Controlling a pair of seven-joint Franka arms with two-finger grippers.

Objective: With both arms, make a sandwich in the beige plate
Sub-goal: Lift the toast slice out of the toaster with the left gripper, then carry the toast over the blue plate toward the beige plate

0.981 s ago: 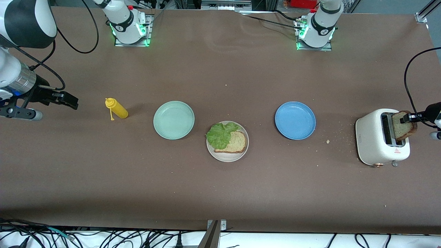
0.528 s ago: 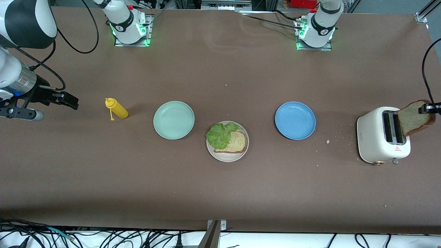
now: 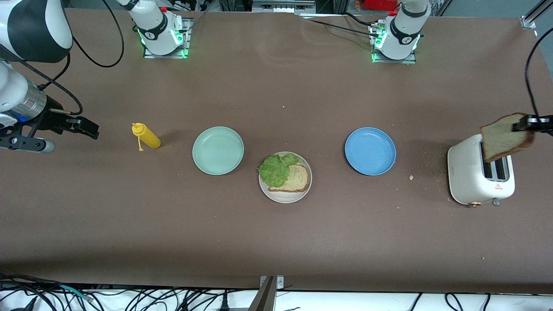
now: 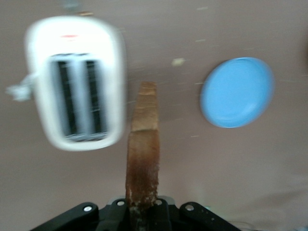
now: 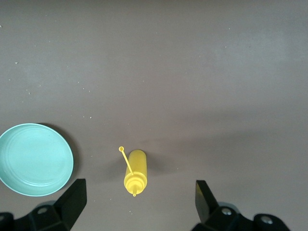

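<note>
The beige plate (image 3: 281,196) sits mid-table with one bread slice (image 3: 296,179) and a crinkled green lettuce leaf (image 3: 274,168) lying on it. A second bread slice (image 3: 503,138) hangs in the air over the white toaster (image 3: 473,181), and my left gripper (image 3: 525,125) is shut on its edge. In the left wrist view that bread slice (image 4: 143,149) shows edge-on, clamped by the left gripper (image 4: 141,211). My right gripper (image 3: 84,125) waits open above the table at the right arm's end, near the yellow bottle (image 3: 147,137). From the right wrist, the right gripper (image 5: 139,197) is open with nothing in it.
A mint-green plate (image 3: 218,150) lies beside the beige plate toward the right arm's end, and a blue plate (image 3: 370,150) lies toward the left arm's end. Crumbs (image 3: 411,177) lie between the blue plate and the toaster. In the wrist views: toaster (image 4: 77,82), blue plate (image 4: 237,92), yellow bottle (image 5: 134,172), mint-green plate (image 5: 33,159).
My left gripper has lifted the bread slice out of the toaster slot and carried it up over the toaster. The right arm has stayed where it was.
</note>
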